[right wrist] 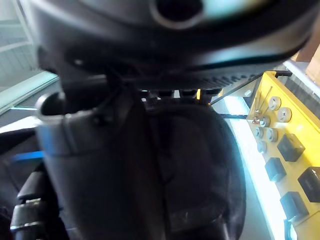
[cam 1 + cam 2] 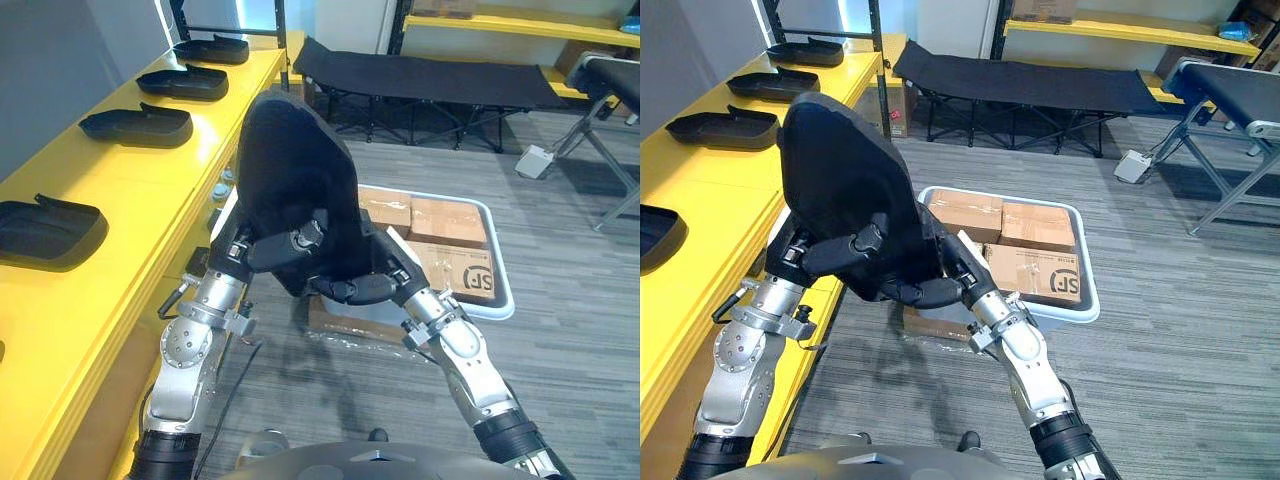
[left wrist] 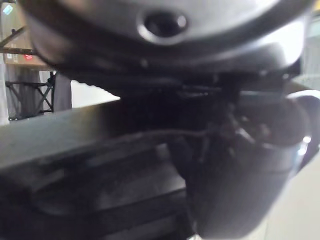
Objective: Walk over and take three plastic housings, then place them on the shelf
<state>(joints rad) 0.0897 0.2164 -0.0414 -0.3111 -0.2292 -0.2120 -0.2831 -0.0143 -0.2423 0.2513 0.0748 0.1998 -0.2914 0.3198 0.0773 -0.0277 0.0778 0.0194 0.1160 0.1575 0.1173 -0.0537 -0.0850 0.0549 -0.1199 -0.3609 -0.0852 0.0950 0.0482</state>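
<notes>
While four housings point(image 2: 137, 125) lie on the yellow shelf point(image 2: 120, 190) beyond the left hand point(image 2: 275, 248), it clasps and the open right hand point(image 2: 365, 288) meets another black housing point(image 2: 295, 170) upright between them, apparently awaiting placement.

Housings point(image 2: 137, 125) in a row on shelf point(image 2: 130, 200) at left, boxes point(image 2: 448, 222) in bin point(image 2: 1065, 315) beside, perhaps a cot point(image 2: 420, 80) behind.

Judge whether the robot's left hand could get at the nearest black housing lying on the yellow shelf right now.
No: the left hand is curled round the held housing, not yet gripped by the right hand. The shelf housing lies close beside that arm, nothing between; only the full hand blocks it.
</notes>
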